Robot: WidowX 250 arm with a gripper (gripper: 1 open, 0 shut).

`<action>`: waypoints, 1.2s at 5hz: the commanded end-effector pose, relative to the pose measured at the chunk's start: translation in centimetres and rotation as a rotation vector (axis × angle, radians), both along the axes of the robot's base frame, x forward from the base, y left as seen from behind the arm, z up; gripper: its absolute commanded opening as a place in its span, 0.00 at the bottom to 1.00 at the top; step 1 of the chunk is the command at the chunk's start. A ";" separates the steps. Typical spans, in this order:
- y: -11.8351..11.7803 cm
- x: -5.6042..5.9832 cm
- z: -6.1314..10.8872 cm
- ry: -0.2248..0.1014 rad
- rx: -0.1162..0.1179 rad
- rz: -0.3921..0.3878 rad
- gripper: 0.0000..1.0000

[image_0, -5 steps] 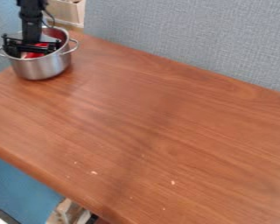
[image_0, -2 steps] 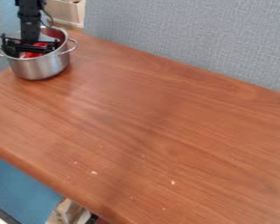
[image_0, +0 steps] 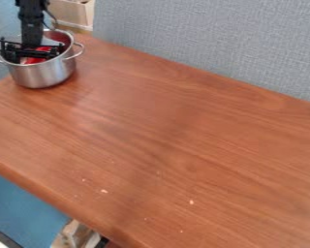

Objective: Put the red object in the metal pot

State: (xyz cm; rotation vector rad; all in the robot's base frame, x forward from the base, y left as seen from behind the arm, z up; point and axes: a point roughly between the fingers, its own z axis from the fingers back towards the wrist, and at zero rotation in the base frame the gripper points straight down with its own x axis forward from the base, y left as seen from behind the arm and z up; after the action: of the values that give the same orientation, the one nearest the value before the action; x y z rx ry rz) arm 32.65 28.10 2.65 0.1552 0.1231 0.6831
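Note:
The metal pot (image_0: 42,71) stands at the table's far left corner, shiny and round. Inside it lies the red object (image_0: 44,57), seen as a red patch below the rim. My black gripper (image_0: 32,46) hangs straight down over the pot's mouth, its fingers down inside the pot around the red object. The red object is between the jaws. The arm above it runs out of the top of the frame.
The brown wooden table (image_0: 170,136) stretches from the pot toward the lower right. A blue-grey wall (image_0: 223,39) stands behind it. A pale box (image_0: 75,12) sits behind the pot. The table's front edge (image_0: 54,208) drops off at lower left.

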 end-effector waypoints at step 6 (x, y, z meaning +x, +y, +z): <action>1.5 -0.9 -0.3 0.024 -0.024 0.053 1.00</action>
State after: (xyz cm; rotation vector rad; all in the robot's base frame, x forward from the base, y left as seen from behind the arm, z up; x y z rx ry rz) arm 32.86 28.39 2.67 0.1495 0.1525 0.6927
